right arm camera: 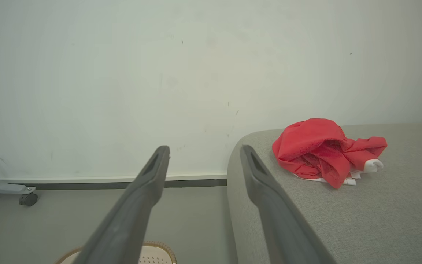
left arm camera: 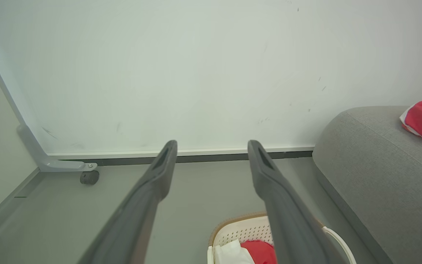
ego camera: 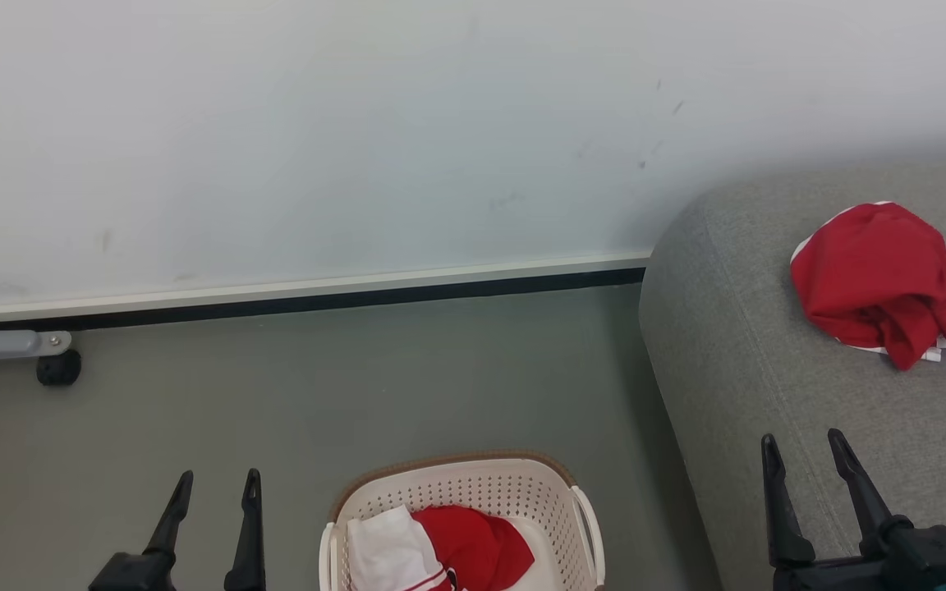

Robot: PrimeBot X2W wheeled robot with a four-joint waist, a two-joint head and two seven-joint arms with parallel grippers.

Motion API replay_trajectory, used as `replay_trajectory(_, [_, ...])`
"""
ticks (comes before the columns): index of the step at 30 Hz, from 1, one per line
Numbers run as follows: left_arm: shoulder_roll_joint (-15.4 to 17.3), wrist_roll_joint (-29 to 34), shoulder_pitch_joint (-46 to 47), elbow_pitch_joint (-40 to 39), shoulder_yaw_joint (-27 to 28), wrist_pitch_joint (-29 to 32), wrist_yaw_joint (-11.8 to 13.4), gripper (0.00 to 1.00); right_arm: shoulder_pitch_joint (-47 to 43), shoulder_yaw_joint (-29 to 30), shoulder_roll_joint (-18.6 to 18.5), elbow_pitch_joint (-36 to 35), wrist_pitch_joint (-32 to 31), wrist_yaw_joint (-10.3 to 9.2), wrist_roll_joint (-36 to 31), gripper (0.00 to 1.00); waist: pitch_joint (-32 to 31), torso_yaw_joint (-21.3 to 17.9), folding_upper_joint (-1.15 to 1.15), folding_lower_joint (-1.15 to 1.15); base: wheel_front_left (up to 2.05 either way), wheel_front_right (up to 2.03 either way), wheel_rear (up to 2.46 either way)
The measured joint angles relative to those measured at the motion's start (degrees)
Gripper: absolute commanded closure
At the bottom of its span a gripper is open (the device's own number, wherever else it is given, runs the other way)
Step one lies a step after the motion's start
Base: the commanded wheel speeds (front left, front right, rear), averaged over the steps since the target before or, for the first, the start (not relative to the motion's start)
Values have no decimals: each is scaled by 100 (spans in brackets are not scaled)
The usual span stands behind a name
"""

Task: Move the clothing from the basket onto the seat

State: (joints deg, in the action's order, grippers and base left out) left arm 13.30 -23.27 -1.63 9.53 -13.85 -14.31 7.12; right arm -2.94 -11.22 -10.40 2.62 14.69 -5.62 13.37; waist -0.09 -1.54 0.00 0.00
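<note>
- The small cream-white perforated plastic basket (ego camera: 489, 492) with a brown woven-look rim stands on the grey floor (ego camera: 358, 386) at the bottom edge of the head view. It is just beside the rounded end of the large grey fabric seat (ego camera: 736, 394), with a narrow strip of floor between them.
- Open floor runs from the basket to the white wall (ego camera: 358, 123) with its dark skirting strip (ego camera: 317, 301), and leftward to a black castor (ego camera: 58, 368) under a grey metal leg.
- Inside the basket lie a crumpled red garment (ego camera: 473, 546) and a white piece (ego camera: 387, 546) touching its left side. The frame cuts both off, so no long axis can be told.
- A bunched red garment (ego camera: 875, 279) with white trim lies on the seat top, well back from the rounded end. Its longer spread runs left to right across the head view.
- The left gripper (ego camera: 219, 478) hovers over bare floor left of the basket, fingers spread and empty, tips towards the wall.
- The right gripper (ego camera: 802, 440) hovers over the near part of the seat, fingers spread and empty, well apart from the bunched red garment.
</note>
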Motion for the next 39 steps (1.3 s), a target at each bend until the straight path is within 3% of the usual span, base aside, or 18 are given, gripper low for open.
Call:
replay_trajectory(16, [-73, 328, 534, -22, -401, 102, -30, 0, 411, 79, -104, -269, 0, 16, -3, 0, 880, -83, 0, 1, 0, 0, 0])
replay_trajectory(28, [-377, 680, 1271, 1111, -1105, 628, -263, 0, 1125, 69, -165, -525, -5, 88, -22, 0, 1809, -347, 1, 2, 0, 0, 0])
replay_trajectory(39, [-608, 950, 1866, 2104, -1432, 996, -318, 0, 1625, 21, -162, -721, -57, 118, -130, 0, 2619, -674, 1, 1, 0, 0, 0])
